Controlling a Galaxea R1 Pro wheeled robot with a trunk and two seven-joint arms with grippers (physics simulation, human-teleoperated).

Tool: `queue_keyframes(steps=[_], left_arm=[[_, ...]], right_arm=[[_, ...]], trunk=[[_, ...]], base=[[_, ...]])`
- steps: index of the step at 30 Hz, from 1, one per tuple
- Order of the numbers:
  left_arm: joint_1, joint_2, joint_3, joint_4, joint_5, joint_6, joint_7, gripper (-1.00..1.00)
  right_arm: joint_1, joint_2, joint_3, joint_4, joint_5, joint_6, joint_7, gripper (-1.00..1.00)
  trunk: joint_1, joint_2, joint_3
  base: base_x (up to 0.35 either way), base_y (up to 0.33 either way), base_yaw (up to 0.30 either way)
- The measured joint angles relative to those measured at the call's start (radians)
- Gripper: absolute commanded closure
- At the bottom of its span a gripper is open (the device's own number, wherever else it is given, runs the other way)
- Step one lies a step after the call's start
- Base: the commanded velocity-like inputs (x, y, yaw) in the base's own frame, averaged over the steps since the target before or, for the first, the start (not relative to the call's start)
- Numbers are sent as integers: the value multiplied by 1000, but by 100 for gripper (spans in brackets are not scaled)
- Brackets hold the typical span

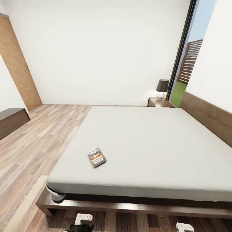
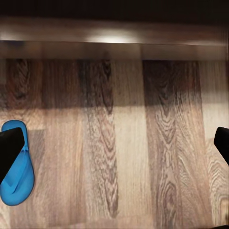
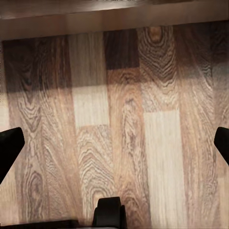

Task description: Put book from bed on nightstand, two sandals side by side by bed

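The book [image 1: 97, 157] lies flat on the pale grey mattress of the bed [image 1: 145, 141], near its front left corner. A nightstand [image 1: 160, 102] stands at the bed's far side, beside the brown headboard [image 1: 209, 117]. My left gripper [image 2: 114, 148] hangs open over the wood floor, facing the bed frame [image 2: 114, 45]. A blue sandal [image 2: 18, 183] lies on the floor beside one of its fingertips [image 2: 9, 150], which covers part of it. My right gripper [image 3: 114, 145] is open over bare planks, with nothing between its fingers. Both arms [image 1: 83, 220] [image 1: 184, 227] sit low in front of the bed's near side.
A lamp [image 1: 162, 88] with a dark shade stands on the nightstand. A long low dark cabinet [image 1: 11, 120] sits against the left wall. The tall glass door [image 1: 188, 54] is at the back right. Open wood floor [image 1: 42, 135] runs along the bed's left side.
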Motion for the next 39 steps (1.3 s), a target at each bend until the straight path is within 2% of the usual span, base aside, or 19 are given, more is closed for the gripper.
queue_keyframes(steps=[39], left_arm=[[1,-8,0,2,3,-1,-1,-100]], right_arm=[[0,3,0,0,0,0,0,-100]], trunk=[[-150,273,122]], base=[[0,0,0]])
